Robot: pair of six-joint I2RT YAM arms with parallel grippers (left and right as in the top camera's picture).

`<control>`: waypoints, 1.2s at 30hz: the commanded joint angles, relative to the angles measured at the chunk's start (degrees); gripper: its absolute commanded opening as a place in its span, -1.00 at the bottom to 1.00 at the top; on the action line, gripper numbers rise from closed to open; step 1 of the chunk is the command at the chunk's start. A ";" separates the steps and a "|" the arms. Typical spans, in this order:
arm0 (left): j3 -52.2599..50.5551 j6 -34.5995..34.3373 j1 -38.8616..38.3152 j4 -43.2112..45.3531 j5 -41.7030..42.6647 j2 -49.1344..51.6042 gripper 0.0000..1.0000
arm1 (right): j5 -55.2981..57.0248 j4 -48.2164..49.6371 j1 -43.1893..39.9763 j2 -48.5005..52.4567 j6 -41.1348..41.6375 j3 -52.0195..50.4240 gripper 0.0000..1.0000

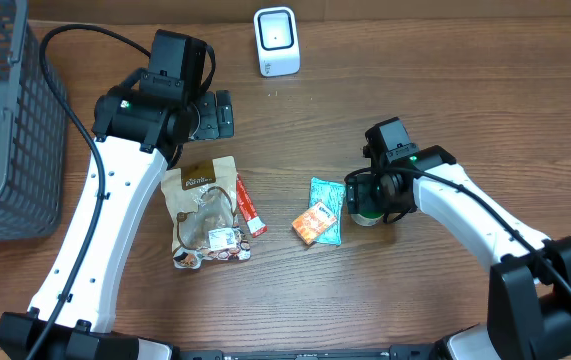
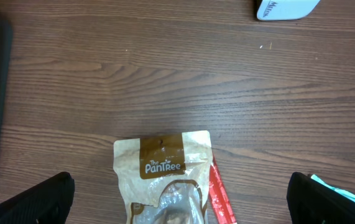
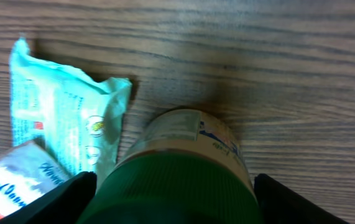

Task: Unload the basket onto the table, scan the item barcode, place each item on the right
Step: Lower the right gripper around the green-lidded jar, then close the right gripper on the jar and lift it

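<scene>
While the left gripper (image 1: pixel 214 113) hung spread wide near a brown pouch (image 2: pixel 163 163), the right gripper (image 1: pixel 369 198) straddled the green-capped bottle (image 3: pixel 186 140), which stood upright just beside a teal packet (image 3: pixel 59 118). Whether its fingers (image 3: pixel 71 196) pinched the bottle could not be told. The white scanner (image 1: pixel 276 40) sat well apart near the table's far edge.

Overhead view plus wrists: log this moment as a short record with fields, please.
scanner: white, far side of table
basket: grey, beside the left arm
loose items: brown pouch, red stick, teal packet, orange box
left jaws: wide open, empty, above the brown pouch
right jaws: on either side of the green-lidded bottle; grip unclear
</scene>
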 commanded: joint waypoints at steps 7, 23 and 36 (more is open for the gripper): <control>0.76 1.09 0.11 0.04 -0.74 -0.17 0.99 | 0.63 0.59 -0.04 3.76 -0.39 -0.35 0.55; 0.76 1.09 0.11 0.04 -0.74 -0.17 1.00 | 1.60 0.37 -0.04 3.76 -0.22 -0.39 0.45; 0.76 1.07 0.11 0.04 -0.74 -0.17 0.99 | 4.00 -1.51 -0.04 3.76 -0.20 -0.39 0.36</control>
